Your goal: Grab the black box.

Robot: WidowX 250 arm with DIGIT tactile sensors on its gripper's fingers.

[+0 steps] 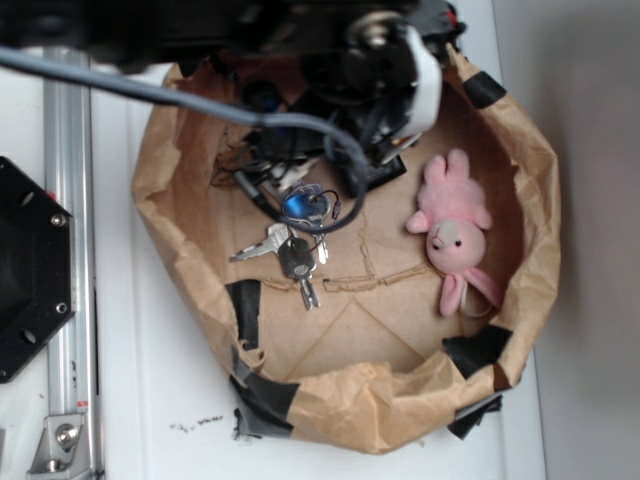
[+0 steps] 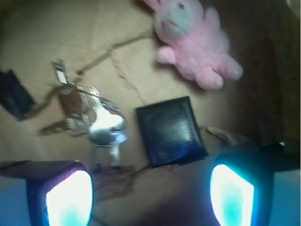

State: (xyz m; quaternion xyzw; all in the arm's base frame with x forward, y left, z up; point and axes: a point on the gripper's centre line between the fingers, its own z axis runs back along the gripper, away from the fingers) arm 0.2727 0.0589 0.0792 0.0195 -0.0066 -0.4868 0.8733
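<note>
From the exterior view, the arm hangs over the back of the brown paper nest (image 1: 200,250) on the white worktop (image 1: 130,400), hiding most of the black box (image 1: 392,170), only a dark corner peeking out beside the pink bunny (image 1: 455,230), with the keys (image 1: 290,250) lying near the middle. Down on the wrist view, the gripper (image 2: 149,193) stands wide apart with nothing between its glowing fingers (image 2: 230,195), and the black box (image 2: 170,129) lies flat on the paper just ahead of them, keys (image 2: 94,120) to one side, bunny (image 2: 193,42) beyond and apart.
</note>
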